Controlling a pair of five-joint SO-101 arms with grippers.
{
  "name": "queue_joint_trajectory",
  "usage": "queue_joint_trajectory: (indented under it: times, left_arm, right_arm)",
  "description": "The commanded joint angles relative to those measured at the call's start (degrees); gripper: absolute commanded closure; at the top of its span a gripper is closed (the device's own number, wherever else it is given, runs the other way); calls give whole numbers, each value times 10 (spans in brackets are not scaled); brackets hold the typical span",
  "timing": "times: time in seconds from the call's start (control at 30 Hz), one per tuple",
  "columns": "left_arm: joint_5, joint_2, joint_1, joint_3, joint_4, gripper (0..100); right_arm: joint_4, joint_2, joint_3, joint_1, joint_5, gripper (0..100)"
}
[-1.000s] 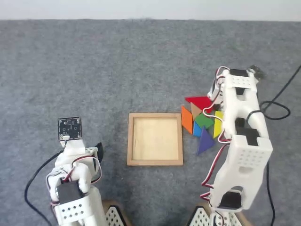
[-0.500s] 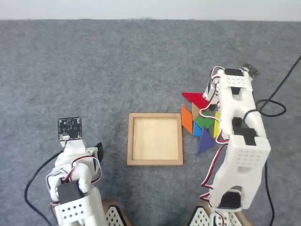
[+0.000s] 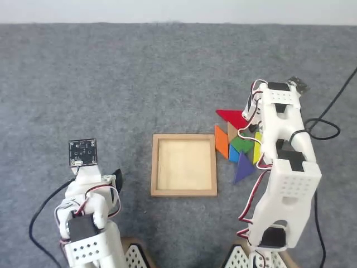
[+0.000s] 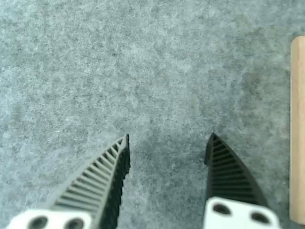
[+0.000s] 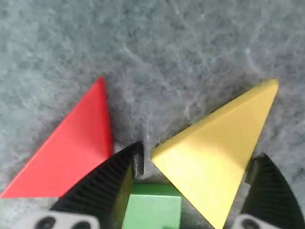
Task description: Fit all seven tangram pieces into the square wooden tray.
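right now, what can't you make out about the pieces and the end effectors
High view: the right arm hides part of the yellow triangle.
Right wrist view: the frame edge and the right end effector cut off the green piece; shape unclear.
Right wrist view: whether that open end effector touches the yellow triangle, cannot tell.
Left wrist view: the edge cuts off the wooden tray beyond one rim strip.
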Motion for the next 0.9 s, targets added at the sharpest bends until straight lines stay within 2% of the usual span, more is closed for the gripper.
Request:
queue_joint_trajectory:
  times: [0.0, 0.2, 0.4, 0.5, 0.67, 0.87]
  left_arm:
    - [5, -9, -3, -5, 3, 755]
    - [5, -9, -3, -5, 3, 755]
    - [5, -9, -3, -5, 3, 755]
    - [5, -9, -3, -5, 3, 755]
    - [5, -9, -3, -5, 3, 755]
    - [5, -9, -3, -5, 3, 755]
  right_arm:
    - [9, -6, -17, 5, 4, 672]
    - [9, -6, -17, 6, 8, 793]
    - [15, -10, -17, 10, 9, 792]
    - [55, -21, -47, 21, 14, 792]
    - [130, -74, -113, 9, 86, 797]
    - [142, -122, -119, -50, 172, 797]
